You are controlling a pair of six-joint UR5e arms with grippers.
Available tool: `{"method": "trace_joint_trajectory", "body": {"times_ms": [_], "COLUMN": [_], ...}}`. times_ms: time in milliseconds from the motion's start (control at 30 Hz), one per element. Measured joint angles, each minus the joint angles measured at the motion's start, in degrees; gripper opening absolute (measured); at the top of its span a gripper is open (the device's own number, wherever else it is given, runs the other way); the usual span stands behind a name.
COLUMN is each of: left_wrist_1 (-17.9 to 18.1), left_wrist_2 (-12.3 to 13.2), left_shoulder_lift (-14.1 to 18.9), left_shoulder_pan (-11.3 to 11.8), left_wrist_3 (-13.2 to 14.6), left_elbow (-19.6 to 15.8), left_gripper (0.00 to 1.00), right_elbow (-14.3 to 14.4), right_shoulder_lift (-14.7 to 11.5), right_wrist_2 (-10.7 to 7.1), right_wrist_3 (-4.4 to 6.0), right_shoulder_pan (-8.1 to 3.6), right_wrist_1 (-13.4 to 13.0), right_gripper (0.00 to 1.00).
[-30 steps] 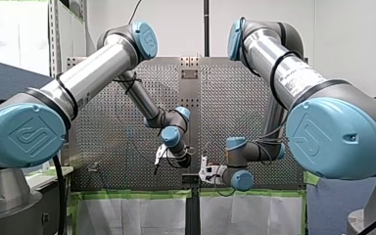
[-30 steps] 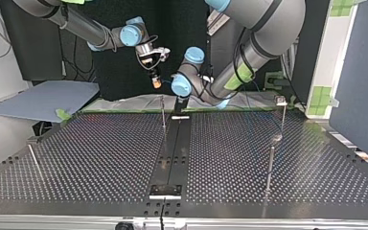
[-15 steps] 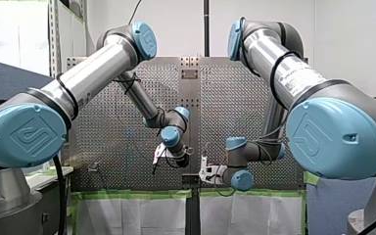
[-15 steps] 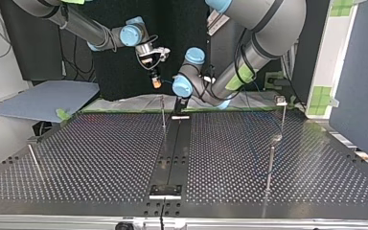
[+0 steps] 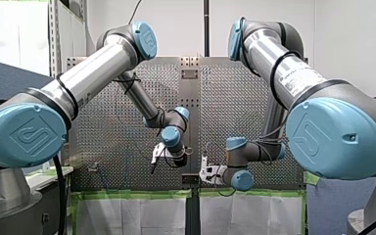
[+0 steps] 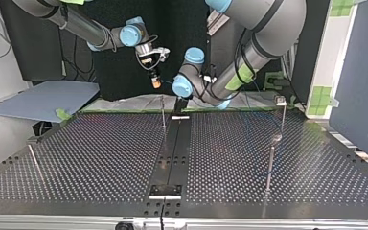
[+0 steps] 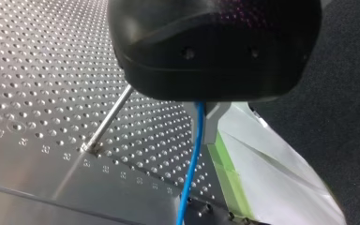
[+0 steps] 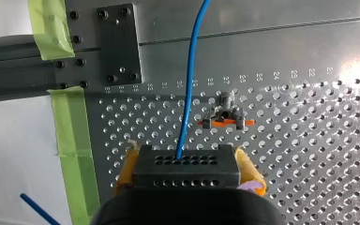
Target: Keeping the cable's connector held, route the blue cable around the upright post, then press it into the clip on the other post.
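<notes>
A perforated metal table point(image 6: 100, 153) is seen, divided down its middle by a dark rail point(image 6: 172, 148). Its edge nearest the arms is lined with green tape point(image 8: 72, 140) and a white sheet point(image 7: 281, 173). Dark screens and pale walls are seen around the cell.

In the top view a thin upright post point(image 6: 163, 115) is set just beside the rail, near both grippers. A clip-topped post point(image 6: 282, 112) is placed well apart from it, at that view's right. In the right wrist view a small grey clip with an orange bar point(image 8: 222, 119) is seen ahead of the gripper, just beside the cable.

The blue cable point(image 8: 187, 93) is thin, bright and gently curved. It is led from the right gripper point(image 8: 186, 152) out across the table's edge. In the left wrist view it is seen emerging from under the left gripper point(image 7: 206, 122) and dropping past the table's edge.

The right gripper's yellow pads point(image 8: 127, 164) are drawn close, a black perforated block point(image 8: 186, 169) is seen between them, and the cable is gripped there. The connector itself cannot be made out. Whether the left gripper is open or closed cannot be told, as it is hidden by its own black body.
</notes>
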Motion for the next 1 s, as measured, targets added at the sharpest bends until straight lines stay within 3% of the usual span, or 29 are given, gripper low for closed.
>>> {"method": "trace_joint_trajectory", "body": {"times_ms": [267, 467, 667, 1000], "left_wrist_1": [-0.1, 0.1, 1.2, 5.8], "left_wrist_2": [0.3, 0.0, -0.4, 0.7], "left_shoulder_lift": [0.0, 0.0, -0.1, -1.6], "left_shoulder_pan": [-0.6, -1.9, -2.8, -3.5], "left_wrist_3": [-0.7, -1.1, -2.5, -3.8], "left_elbow": [0.0, 0.0, -0.1, -0.2], "left_gripper": [0.02, 0.02, 0.02, 0.02], "right_elbow": [0.0, 0.0, 0.0, 0.0], "right_shoulder_lift": [0.0, 0.0, 0.0, 0.0], "right_wrist_2": [0.94, 3.14, 5.15, 5.16], "right_wrist_3": [-0.14, -1.12, -1.92, -2.01], "right_shoulder_pan": [-0.28, -0.93, -2.09, -4.75], "right_wrist_1": [0.5, 1.4, 1.5, 1.1], "right_gripper": [0.00, 0.00, 0.00, 0.00]}}
